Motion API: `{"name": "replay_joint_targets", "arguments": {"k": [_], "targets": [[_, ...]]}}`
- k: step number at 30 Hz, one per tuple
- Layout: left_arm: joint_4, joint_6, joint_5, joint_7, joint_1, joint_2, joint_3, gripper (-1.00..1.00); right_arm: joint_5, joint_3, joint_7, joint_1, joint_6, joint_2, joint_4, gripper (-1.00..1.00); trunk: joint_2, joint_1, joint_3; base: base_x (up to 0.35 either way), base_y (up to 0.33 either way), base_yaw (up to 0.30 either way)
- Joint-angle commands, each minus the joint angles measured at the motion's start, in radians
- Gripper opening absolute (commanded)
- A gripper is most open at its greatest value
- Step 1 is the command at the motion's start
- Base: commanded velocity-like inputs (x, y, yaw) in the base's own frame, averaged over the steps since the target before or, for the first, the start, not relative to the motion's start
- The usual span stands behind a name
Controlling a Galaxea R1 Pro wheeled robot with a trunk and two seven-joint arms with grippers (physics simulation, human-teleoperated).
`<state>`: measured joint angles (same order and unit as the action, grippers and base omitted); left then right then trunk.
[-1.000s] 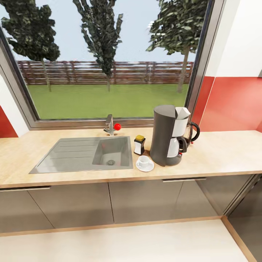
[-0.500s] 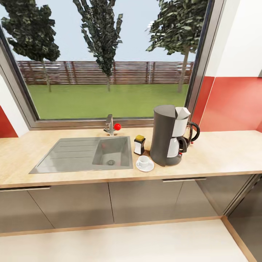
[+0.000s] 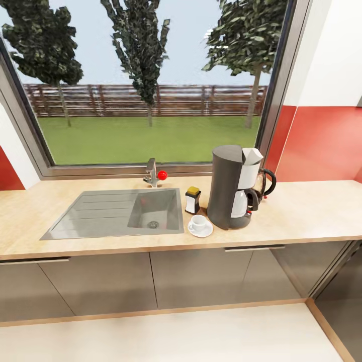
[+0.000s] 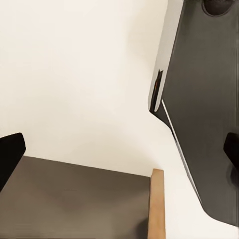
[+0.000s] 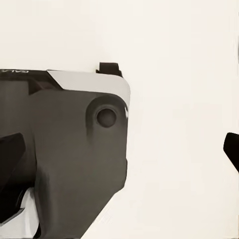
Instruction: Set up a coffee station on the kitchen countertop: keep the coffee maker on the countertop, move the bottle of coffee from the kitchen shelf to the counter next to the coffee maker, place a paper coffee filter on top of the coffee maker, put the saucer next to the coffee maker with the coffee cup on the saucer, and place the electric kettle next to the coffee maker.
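On the kitchen countertop stands the coffee maker, with the paper coffee filter resting on its top. Left of it stands the bottle of coffee. In front of the bottle, the coffee cup sits on the saucer. The electric kettle is close behind the machine on its right, mostly hidden by it. The kitchen shelf is out of view. My left gripper is open over the floor, far from the counter. My right gripper is also open, with nothing between its fingers.
A steel sink with a faucet is set into the worktop left of the bottle. Dark cabinet fronts run below, with cream floor before them. The robot's dark base lies beneath the wrists.
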<state>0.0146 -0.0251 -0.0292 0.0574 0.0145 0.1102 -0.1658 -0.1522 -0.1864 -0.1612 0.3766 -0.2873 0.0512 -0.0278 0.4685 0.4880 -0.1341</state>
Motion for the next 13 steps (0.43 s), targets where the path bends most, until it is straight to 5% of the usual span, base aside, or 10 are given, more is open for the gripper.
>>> {"name": "replay_joint_targets", "arguments": {"k": [1,8,13], "targets": [[-0.001,-0.003,-0.003,0.001,0.001,0.000,-0.007,1.00,-0.011,-0.008,-0.004,0.000,0.035,0.001,-0.002,1.00,0.002,0.000,-0.002,0.000,0.000,0.000],[-0.001,-0.003,0.001,0.002,0.001,-0.001,-0.009,1.00,-0.011,-0.008,-0.004,0.001,0.299,0.001,-0.001,1.00,0.002,0.000,-0.002,0.000,0.000,0.000],[0.001,-0.004,0.003,0.001,0.001,-0.001,-0.012,1.00,-0.009,-0.008,-0.004,0.000,0.379,0.001,-0.001,1.00,0.002,0.000,-0.002,0.000,0.000,0.000]]}}
